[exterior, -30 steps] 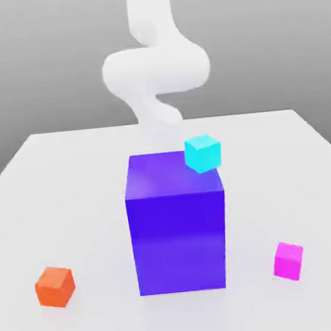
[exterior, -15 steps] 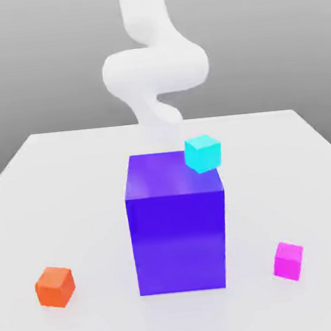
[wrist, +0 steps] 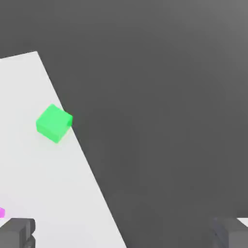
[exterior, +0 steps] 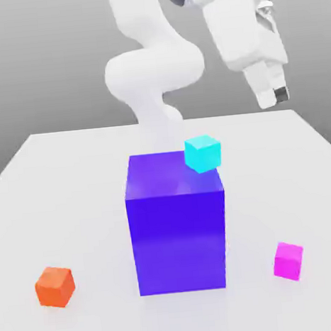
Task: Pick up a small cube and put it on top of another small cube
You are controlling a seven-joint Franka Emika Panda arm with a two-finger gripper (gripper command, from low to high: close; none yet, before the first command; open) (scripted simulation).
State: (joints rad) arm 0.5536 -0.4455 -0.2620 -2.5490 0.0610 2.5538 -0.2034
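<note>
Pincer (exterior: 274,95) hung high over the surface (exterior: 72,206) with its jaws spread wide and nothing between them, toward the exterior view's right. Down below, the small magenta cube (exterior: 288,260) sat alone on the surface, right of the big blue-violet block (exterior: 178,227), well apart from the pincer.

A white counter (wrist: 43,184) runs as a slanted wedge against a dark grey backdrop. A green cube (wrist: 54,123) sits on it close to the counter's long slanted edge. A sliver of the small magenta-pink cube (wrist: 2,212) peeks in at the frame's border. The tool (wrist: 124,235) has its two dark grey fingertips (wrist: 17,232) spread wide apart, nothing between them.
</note>
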